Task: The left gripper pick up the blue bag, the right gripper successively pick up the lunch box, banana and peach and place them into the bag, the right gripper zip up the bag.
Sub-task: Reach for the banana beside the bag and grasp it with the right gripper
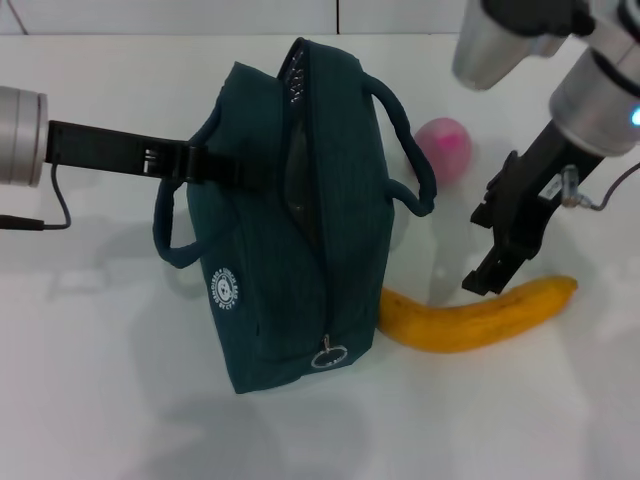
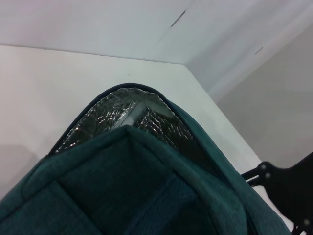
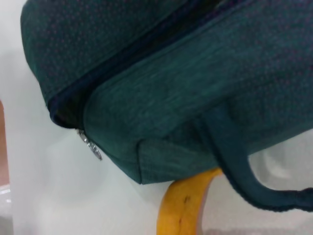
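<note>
Blue bag [image 1: 270, 250] stands upright on the white table [image 1: 100, 400] in the middle of the head view, its top zip partly open so that the silver lining [image 2: 122, 115] shows, with the metal ring pull [image 1: 330, 355] at the near end of the zip. A round white logo [image 1: 226, 288] sits low on the side that faces the robot's left. The left gripper [image 1: 195, 162] reaches in from the left on its black arm and is closed on the bag's upper left edge, near where the left loop handle [image 1: 165, 235] joins the fabric. The second handle [image 1: 410, 140] arches out on the bag's right side. The banana [image 1: 480, 318] lies flat on the table just to the right of the bag, its inner end touching or almost touching the bag's lower corner. The peach [image 1: 445, 148] rests farther back, beside the right handle. The right gripper [image 1: 490, 272] hangs just above the banana's middle, pointing down, with nothing between its fingers; from the head view I cannot tell how far its jaws are parted. In the left wrist view something pale lies deep inside the lining, too hidden to name.
</note>
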Action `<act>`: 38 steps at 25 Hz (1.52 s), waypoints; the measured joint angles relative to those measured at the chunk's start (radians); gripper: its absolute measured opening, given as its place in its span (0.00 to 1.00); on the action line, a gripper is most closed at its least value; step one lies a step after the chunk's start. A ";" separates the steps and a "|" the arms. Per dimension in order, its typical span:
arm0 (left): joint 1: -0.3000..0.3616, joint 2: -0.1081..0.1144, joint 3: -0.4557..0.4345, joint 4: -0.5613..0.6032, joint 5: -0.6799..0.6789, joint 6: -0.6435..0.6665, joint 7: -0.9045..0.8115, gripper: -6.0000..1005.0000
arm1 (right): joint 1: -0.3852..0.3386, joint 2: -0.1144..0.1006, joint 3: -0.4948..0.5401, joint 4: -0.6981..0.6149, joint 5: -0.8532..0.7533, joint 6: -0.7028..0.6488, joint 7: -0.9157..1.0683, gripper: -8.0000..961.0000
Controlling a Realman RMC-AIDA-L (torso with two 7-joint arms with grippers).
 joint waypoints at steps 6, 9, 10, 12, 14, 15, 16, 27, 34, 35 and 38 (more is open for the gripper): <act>-0.001 -0.001 0.000 0.000 0.000 -0.001 0.000 0.07 | 0.024 0.004 -0.107 0.046 0.005 0.054 0.014 0.89; -0.004 -0.001 0.000 0.000 0.000 -0.001 0.001 0.07 | 0.034 0.005 -0.154 0.071 0.014 0.082 0.021 0.89; -0.004 -0.001 0.000 0.000 0.000 -0.002 0.001 0.07 | 0.037 0.005 -0.168 0.077 0.019 0.093 0.022 0.89; -0.005 -0.001 0.000 -0.005 -0.001 -0.005 0.001 0.07 | 0.042 0.005 -0.194 0.097 0.032 0.118 0.022 0.89; -0.008 0.000 0.000 -0.010 -0.001 -0.009 0.002 0.07 | 0.045 0.004 -0.203 0.111 0.044 0.129 0.022 0.89; -0.011 0.001 0.000 -0.014 -0.001 -0.012 0.002 0.07 | 0.046 0.004 -0.208 0.120 0.052 0.134 0.022 0.89; -0.012 0.001 0.000 -0.015 -0.001 -0.014 0.002 0.07 | 0.048 0.004 -0.215 0.130 0.059 0.139 0.022 0.89; -0.016 0.001 0.000 -0.016 -0.002 -0.022 0.002 0.07 | 0.059 0.004 -0.269 0.171 0.116 0.158 0.022 0.89; -0.016 0.001 0.000 -0.015 -0.002 -0.027 0.002 0.07 | 0.085 0.004 -0.301 0.244 0.143 0.176 0.024 0.88; -0.016 0.001 0.000 -0.016 -0.002 -0.027 0.003 0.07 | 0.083 0.004 -0.304 0.244 0.143 0.182 0.025 0.88; -0.016 0.001 0.000 -0.022 -0.002 -0.027 0.008 0.07 | 0.081 0.004 -0.311 0.244 0.144 0.193 0.028 0.88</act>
